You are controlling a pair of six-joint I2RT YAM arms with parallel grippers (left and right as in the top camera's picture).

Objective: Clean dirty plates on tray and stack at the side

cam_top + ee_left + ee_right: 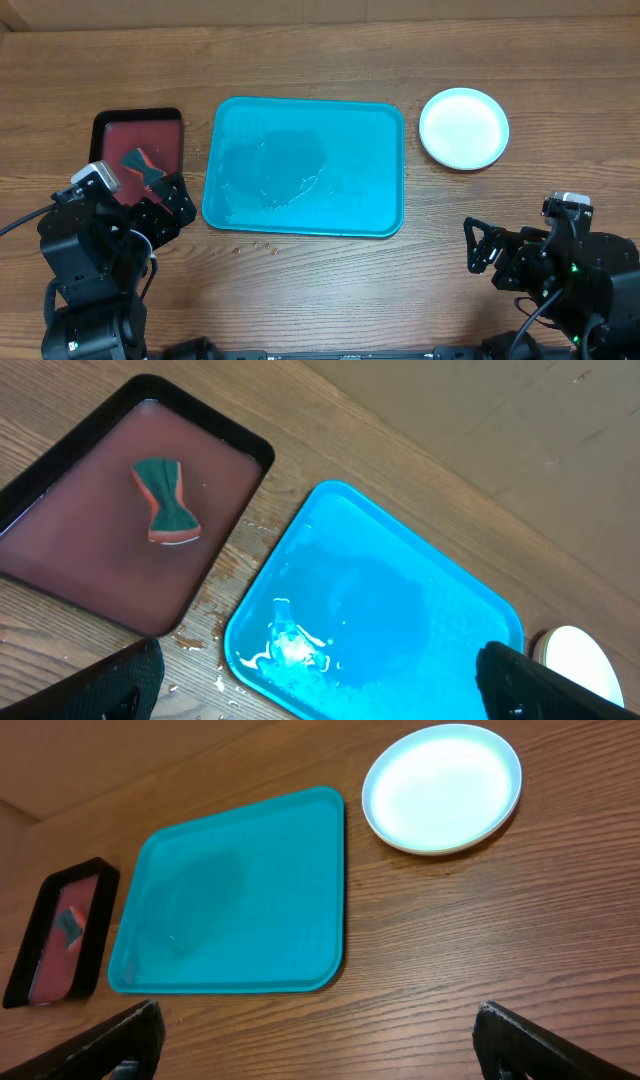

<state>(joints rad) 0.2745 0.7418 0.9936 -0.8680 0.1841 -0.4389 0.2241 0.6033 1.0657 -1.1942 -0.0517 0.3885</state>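
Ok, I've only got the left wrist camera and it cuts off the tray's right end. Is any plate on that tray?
Observer: No. The overhead view shows the whole turquoise tray with no plate on it, only wet patches.
Operator: And the white sliver at my edge?
Observer: A round white plate on the table, right of the tray and apart from it.
Operator: Where's the right gripper?
Observer: The right gripper is open and empty, over bare table short of the plate.

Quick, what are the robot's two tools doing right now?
Left tool: open, holding nothing.
Right tool: open, holding nothing.
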